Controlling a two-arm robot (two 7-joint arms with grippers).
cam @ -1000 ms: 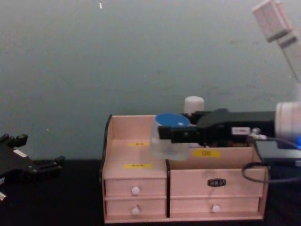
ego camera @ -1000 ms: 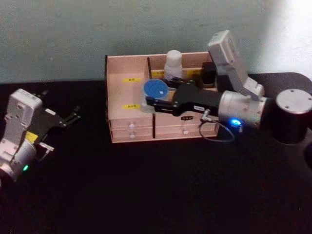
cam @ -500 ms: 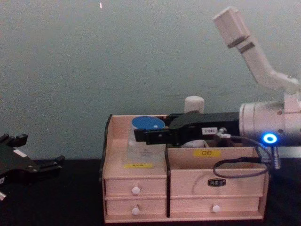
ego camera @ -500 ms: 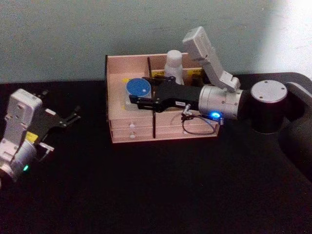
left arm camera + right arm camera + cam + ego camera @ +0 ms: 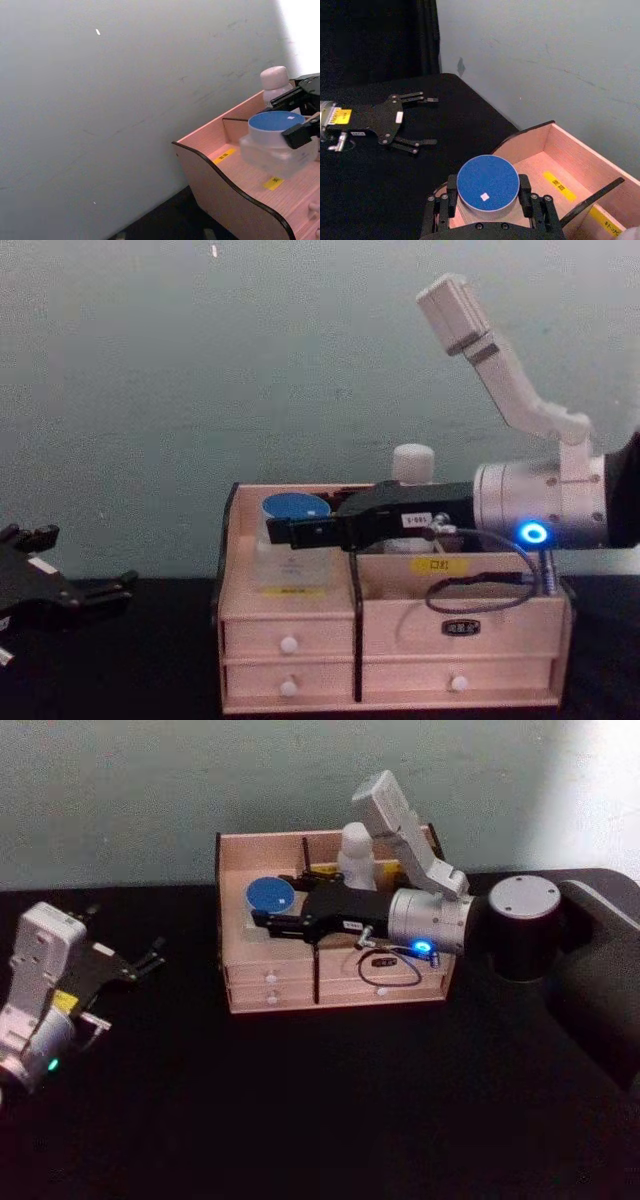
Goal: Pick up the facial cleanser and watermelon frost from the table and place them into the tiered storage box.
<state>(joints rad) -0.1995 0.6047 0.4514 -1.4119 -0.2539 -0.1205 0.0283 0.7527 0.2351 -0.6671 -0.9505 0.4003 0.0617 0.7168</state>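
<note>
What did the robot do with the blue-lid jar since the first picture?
The right gripper, shut on the blue-lid jar, carried it toward the robot's left and lower, from above the middle divider into the left side of the tiered storage box. It has not let go. The white bottle and the left gripper, open above the table, stayed put.

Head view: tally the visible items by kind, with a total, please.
Tiered storage box: 1
Blue-lidded clear jar, held by the right gripper over the box's left compartment: 1
White-capped bottle standing in the box's back section: 1
Grippers, including the left gripper, parked at the table's left: 2
Total: 5
</note>
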